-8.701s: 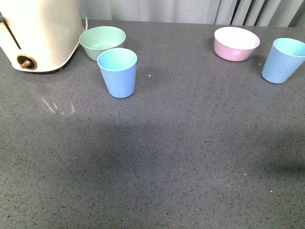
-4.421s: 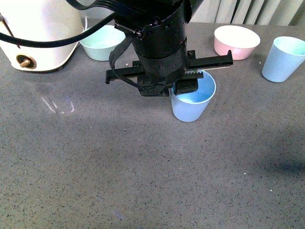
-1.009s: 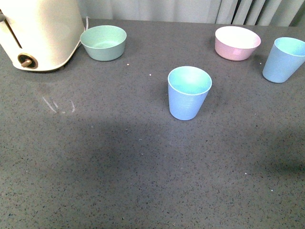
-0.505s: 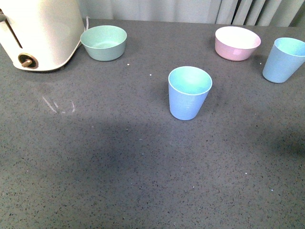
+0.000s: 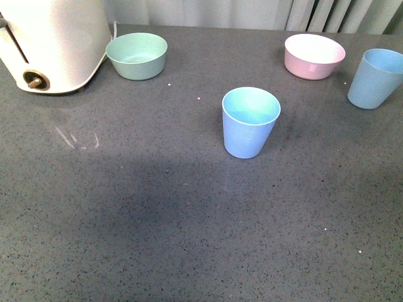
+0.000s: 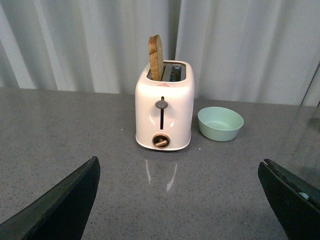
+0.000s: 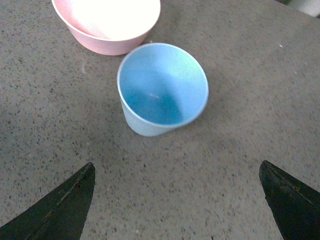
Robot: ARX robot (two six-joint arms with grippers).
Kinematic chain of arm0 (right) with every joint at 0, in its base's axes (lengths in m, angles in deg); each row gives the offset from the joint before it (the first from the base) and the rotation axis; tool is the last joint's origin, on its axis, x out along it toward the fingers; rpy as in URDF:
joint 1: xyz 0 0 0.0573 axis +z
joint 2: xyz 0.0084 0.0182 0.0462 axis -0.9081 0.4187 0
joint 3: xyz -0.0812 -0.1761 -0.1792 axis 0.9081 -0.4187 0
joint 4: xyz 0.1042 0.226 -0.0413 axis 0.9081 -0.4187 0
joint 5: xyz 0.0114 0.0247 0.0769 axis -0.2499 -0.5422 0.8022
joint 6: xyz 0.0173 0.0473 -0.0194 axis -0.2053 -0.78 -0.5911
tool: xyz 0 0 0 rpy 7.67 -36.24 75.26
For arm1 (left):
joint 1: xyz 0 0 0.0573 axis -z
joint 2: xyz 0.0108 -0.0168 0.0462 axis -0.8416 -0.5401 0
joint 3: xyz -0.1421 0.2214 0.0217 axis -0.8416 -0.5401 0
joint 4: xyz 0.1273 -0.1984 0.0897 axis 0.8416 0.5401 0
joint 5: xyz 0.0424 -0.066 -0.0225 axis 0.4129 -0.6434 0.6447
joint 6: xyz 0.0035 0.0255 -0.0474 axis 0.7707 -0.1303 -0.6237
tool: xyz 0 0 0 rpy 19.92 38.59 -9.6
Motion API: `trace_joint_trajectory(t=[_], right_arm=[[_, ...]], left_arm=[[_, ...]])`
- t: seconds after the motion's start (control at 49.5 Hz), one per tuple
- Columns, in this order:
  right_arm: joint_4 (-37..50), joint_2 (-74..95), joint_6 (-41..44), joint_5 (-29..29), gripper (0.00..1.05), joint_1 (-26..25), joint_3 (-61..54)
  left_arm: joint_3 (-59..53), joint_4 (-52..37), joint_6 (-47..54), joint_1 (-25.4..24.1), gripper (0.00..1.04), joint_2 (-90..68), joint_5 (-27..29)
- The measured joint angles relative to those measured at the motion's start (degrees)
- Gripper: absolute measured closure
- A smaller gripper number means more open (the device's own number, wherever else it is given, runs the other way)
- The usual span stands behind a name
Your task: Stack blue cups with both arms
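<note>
One blue cup [image 5: 249, 122] stands upright in the middle of the dark countertop. The second blue cup [image 5: 376, 78] stands upright at the far right, beside the pink bowl [image 5: 313, 56]. Neither arm shows in the front view. My right gripper [image 7: 177, 200] is open above the counter, with that second blue cup [image 7: 162, 88] ahead of its fingertips and nothing between them. My left gripper [image 6: 180, 197] is open over bare counter, facing the toaster; no blue cup shows in its view.
A cream toaster [image 5: 53, 43] with a slice of bread [image 6: 156, 58] stands at the back left, and a mint-green bowl [image 5: 136, 55] sits next to it. The pink bowl [image 7: 106, 22] lies just beyond the right-hand cup. Curtains hang behind the counter.
The left arm carried one blue cup from beside the green bowl to the centre, released it and left the front view. Over the last second the right cup has darkened under a shadow.
</note>
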Motion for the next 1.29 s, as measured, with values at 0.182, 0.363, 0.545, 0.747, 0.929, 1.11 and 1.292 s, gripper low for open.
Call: trace_joint_trajectory(t=[0.182,0.363,0.545,0.747,0.929,1.11,1.292], right_arm=[[-1.6,7.2,2.2,-1.9,0.09,3.1,6.3],[-2.8,12.5,3.0,-3.7,0.10,5.6,11.3],[-3.8,15.5,3.3,-5.2,0.44,6.8,13.5],[-4.6,16.1,3.2,-5.3,0.79,6.6,13.6],[-6.6,14.7,3.0,-3.3,1.03,6.1,12.9],[-11.6,7.1,4.6,0.9,1.03,6.0,9.9],[-17.2,-1.1,4.5,8.2,1.03,8.0,8.5]], left_arm=[[0.0,0.0,0.0,0.0,0.09,0.0,0.0],[0.0,0.0,0.0,0.0,0.09,0.0,0.0],[0.0,0.0,0.0,0.0,0.09,0.0,0.0],[0.0,0.0,0.0,0.0,0.09,0.0,0.0],[0.0,0.0,0.0,0.0,0.09,0.0,0.0],[0.0,0.0,0.0,0.0,0.09,0.0,0.0],[0.0,0.0,0.0,0.0,0.09,0.0,0.0]])
